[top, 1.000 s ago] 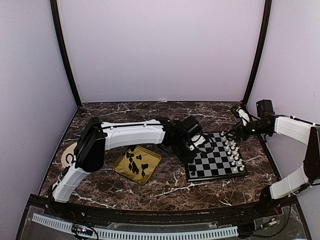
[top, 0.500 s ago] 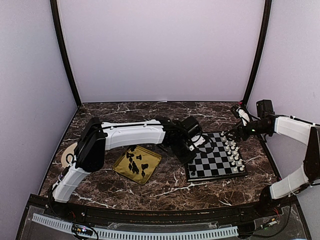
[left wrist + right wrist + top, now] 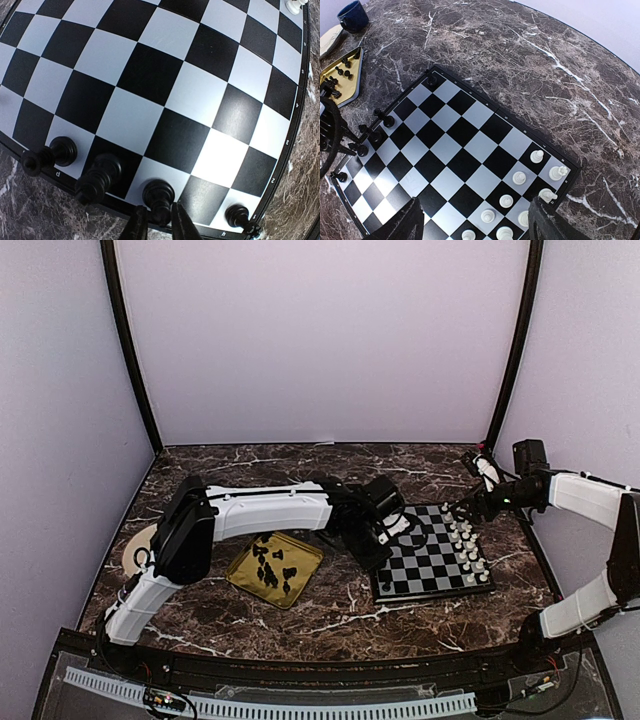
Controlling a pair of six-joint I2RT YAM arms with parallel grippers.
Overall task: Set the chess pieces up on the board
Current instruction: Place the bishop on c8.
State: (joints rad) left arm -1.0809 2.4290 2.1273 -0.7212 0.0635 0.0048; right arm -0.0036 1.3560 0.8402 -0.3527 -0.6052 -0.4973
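You have open squares across the middle of the board (image 3: 462, 150); black pieces (image 3: 102, 175) line one edge, close beside your left claw (image 3: 156, 222), and white pieces (image 3: 519, 177) line the opposite edge.

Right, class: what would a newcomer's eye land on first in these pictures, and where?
The board sits right of centre on the marble table, white pieces lined along its right side. At its left edge the left gripper straddles a black piece in the edge row. Further left, a gold tray holds more black pieces.

bright even light, soft shadows, white glare on the board (image 3: 220, 150) just beyond the left claw (image 3: 156, 222), fisheye-bent edges
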